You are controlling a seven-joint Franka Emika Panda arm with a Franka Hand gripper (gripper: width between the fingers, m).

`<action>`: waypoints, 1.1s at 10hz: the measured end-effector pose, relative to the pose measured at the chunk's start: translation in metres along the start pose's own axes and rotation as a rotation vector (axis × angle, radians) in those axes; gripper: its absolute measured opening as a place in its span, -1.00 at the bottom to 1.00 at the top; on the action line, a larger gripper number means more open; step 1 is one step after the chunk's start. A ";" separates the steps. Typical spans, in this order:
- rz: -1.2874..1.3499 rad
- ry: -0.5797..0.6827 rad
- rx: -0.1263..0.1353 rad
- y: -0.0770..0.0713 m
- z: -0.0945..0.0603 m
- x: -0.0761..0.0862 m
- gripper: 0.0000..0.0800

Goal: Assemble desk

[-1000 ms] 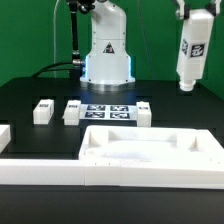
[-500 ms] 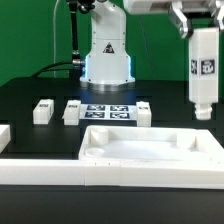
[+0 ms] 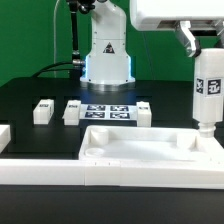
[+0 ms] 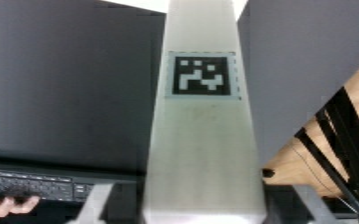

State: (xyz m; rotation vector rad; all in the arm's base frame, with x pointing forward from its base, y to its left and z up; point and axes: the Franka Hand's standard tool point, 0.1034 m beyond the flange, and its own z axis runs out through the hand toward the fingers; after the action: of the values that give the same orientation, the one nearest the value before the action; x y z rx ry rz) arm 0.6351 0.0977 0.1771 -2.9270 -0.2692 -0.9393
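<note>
Risk: the upright white square-post plastic leg (image 3: 208,90), clamped near its upper end by the tool (image 3: 203,45), may catch the raised rim if lowered off-line or tilted. It hangs over the exterior view's right far corner of the wide flat white plastic desk top (image 3: 150,152); contact cannot be confirmed. The leg looks straight, with its black-and-white square tag (image 4: 202,75) intact.

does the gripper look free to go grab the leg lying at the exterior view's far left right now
probably not yet: the gripper is shut on another leg, held upright over the desk top corner. nothing stands over the far-left leg itself.
</note>
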 end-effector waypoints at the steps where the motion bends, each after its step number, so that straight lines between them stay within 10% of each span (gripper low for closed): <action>1: 0.000 -0.006 0.001 0.000 0.001 -0.001 -0.27; 11: -0.005 -0.071 0.003 -0.005 0.016 -0.019 -0.27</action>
State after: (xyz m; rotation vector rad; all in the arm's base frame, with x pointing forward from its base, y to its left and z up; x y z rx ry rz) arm 0.6282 0.1018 0.1536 -2.9623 -0.2815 -0.8360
